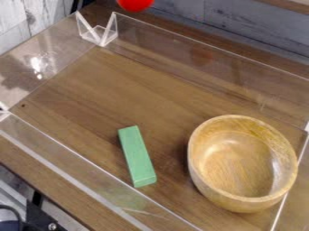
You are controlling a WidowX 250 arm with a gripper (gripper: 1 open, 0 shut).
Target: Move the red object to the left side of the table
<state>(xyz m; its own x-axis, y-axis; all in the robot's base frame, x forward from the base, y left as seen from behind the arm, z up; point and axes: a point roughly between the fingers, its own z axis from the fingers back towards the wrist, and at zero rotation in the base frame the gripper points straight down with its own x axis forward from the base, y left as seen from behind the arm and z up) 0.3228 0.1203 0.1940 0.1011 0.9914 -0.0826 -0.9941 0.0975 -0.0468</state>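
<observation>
Your red ball (135, 4) hangs above the tabletop's (182, 86) far-left corner — carried, not yet set down; the gripper is out of frame, its jaws untellable.

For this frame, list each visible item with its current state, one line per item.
Small round bright-red ball-like object: at the picture's top edge, partly cut off, off the tabletop.
Green rectangular block: lying flat on the table, touching nothing.
Round wooden bowl: upright, empty.
Dark wood-grain table with clear acrylic walls: walls standing.
Pincer: out of frame.
</observation>
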